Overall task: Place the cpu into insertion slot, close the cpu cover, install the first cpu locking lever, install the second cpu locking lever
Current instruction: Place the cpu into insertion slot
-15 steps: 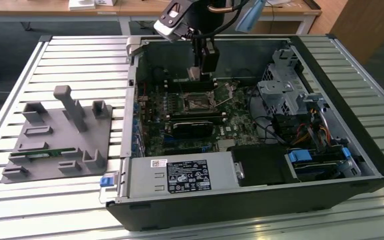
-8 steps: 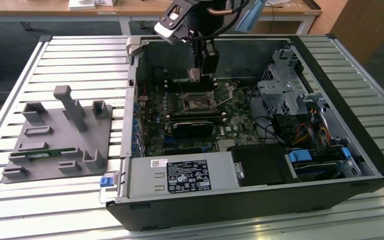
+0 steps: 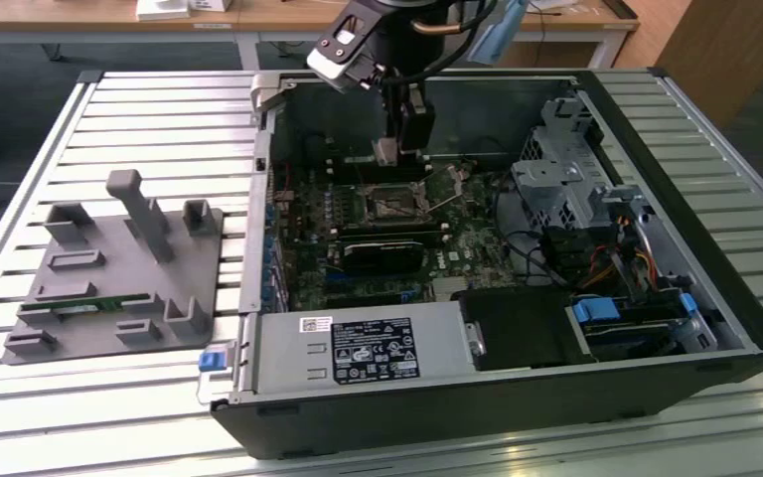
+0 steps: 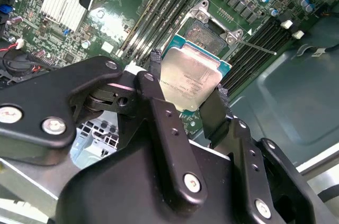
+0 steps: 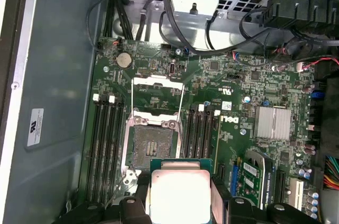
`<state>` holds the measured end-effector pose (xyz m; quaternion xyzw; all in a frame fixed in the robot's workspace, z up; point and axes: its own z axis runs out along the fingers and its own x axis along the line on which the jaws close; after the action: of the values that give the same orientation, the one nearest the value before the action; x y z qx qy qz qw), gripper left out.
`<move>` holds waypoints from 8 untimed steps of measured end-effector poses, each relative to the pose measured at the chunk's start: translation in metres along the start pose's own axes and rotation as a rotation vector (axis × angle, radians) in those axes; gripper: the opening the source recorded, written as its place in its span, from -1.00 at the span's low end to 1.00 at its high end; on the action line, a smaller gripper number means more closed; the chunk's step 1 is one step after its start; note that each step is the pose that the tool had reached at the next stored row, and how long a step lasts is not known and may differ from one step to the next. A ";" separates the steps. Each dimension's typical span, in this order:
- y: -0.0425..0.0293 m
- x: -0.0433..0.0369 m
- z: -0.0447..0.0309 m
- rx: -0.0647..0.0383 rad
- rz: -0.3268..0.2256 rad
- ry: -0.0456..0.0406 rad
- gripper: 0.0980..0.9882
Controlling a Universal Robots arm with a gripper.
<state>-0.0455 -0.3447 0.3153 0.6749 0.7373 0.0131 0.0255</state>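
Observation:
My gripper [image 3: 399,154] hangs inside the open computer case, shut on the cpu [image 4: 190,78], a silvery square chip with a green rim. Its black fingers [image 4: 153,65] press on two opposite edges of the chip. The cpu [image 5: 180,195] sits above the board, just off to one side of the insertion slot [image 5: 153,142]. That slot [image 3: 388,204] is a dark square with nothing in it. The cpu cover [image 5: 157,92] is swung open beyond the slot. A thin locking lever [image 4: 259,49] stands free beside the slot [image 4: 209,33].
A black graphics card [image 3: 381,248] lies across the board in front of the slot. Memory slots [image 5: 106,144] flank the socket. A drive cage [image 3: 560,189] with cables fills the exterior view's right; a power supply [image 3: 355,348] sits in front. A grey fixture [image 3: 110,268] rests outside on the table.

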 end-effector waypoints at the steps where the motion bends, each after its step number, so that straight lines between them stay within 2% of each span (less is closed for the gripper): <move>1: 0.0000 0.0000 0.0005 0.000 0.000 -0.0001 -0.01; 8: -0.0001 0.0003 0.0035 0.000 0.001 -0.0002 -0.01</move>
<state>-0.0454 -0.3445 0.3117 0.6754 0.7369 0.0130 0.0255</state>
